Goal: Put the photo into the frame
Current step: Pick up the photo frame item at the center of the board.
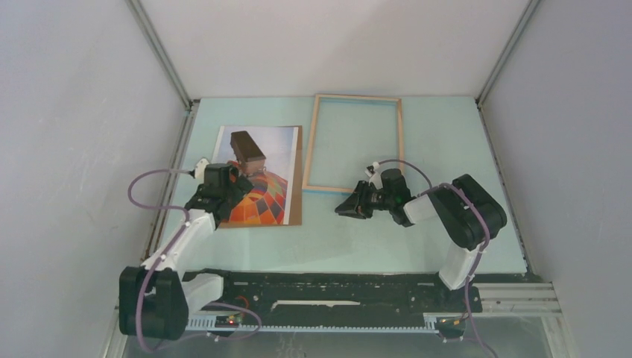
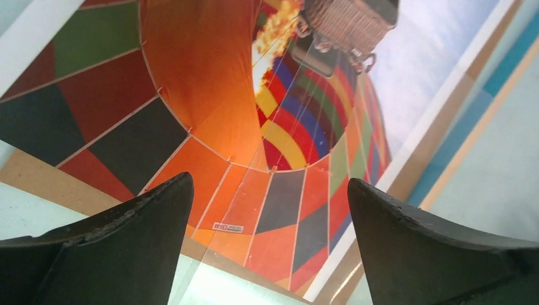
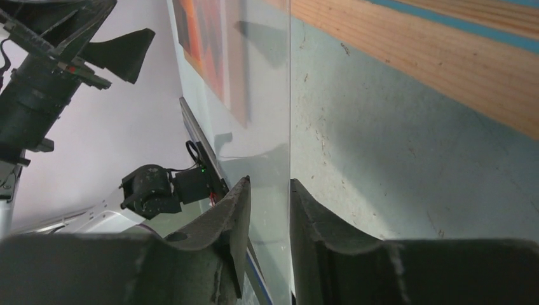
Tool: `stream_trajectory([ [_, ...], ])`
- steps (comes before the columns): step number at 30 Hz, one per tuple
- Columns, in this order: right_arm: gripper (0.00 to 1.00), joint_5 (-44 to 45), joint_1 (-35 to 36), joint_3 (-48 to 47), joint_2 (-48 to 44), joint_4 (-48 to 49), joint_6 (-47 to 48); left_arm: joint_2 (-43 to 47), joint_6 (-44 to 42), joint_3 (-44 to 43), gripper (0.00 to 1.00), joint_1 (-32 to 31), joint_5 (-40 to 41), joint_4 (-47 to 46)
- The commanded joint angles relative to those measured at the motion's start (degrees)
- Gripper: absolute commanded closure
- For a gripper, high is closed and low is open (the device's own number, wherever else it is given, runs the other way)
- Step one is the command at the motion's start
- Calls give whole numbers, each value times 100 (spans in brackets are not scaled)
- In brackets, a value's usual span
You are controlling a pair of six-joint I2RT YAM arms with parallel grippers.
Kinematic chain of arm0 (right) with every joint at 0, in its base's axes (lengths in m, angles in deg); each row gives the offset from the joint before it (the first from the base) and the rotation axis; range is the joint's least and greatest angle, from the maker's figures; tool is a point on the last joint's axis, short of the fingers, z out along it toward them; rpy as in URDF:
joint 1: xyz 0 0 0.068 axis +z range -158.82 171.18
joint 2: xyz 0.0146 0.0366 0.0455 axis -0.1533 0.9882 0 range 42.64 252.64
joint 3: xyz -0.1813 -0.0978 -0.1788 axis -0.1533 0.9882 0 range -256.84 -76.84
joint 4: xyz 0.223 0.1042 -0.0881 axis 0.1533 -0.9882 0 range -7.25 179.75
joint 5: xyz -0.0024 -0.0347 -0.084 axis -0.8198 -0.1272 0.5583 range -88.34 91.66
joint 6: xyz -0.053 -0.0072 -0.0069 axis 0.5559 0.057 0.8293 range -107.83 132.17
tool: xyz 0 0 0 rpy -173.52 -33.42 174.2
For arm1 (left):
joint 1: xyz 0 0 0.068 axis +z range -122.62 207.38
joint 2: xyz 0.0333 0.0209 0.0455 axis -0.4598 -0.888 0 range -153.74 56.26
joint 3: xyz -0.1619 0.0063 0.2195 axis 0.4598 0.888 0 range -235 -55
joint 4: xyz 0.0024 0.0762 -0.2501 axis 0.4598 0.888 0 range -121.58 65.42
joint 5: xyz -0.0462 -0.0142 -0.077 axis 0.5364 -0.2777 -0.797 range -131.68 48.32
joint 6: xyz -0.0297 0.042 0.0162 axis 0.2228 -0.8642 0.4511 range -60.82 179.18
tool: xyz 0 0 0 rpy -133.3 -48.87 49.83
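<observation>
The photo (image 1: 257,160), an orange-red balloon print, lies face up on the table's left half, and fills the left wrist view (image 2: 210,95). My left gripper (image 1: 237,188) hovers low over its near part, wide open (image 2: 270,184), nothing between the fingers. The frame (image 1: 358,142) lies flat at centre back, light wood up; its near rail shows in the right wrist view (image 3: 413,57). My right gripper (image 1: 344,209) lies low on its side by the frame's near edge, pointing left. Its jaws (image 3: 270,184) stand narrowly open around the edge of a clear pane (image 3: 260,127).
A brown backing board (image 1: 296,201) lies under the photo, showing along its right and near sides (image 2: 44,184). The clear pane reaches over the photo's near corner (image 2: 210,279). White walls close in the table on three sides.
</observation>
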Motion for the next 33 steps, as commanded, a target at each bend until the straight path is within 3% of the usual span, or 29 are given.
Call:
stream_trajectory([
  [1,61,-225,-34,-310,198,40,-21,-496,-128,90,0,153,-335,-251],
  [6,55,-368,-50,-644,413,-298,43,-1243,-24,159,1,196,-837,-608],
  [16,52,-865,-129,-1630,1364,-366,-2,-903,-68,366,0,195,-694,-842],
  [33,45,-617,173,-1947,1417,-648,243,-1408,113,469,0,191,-878,-1018],
])
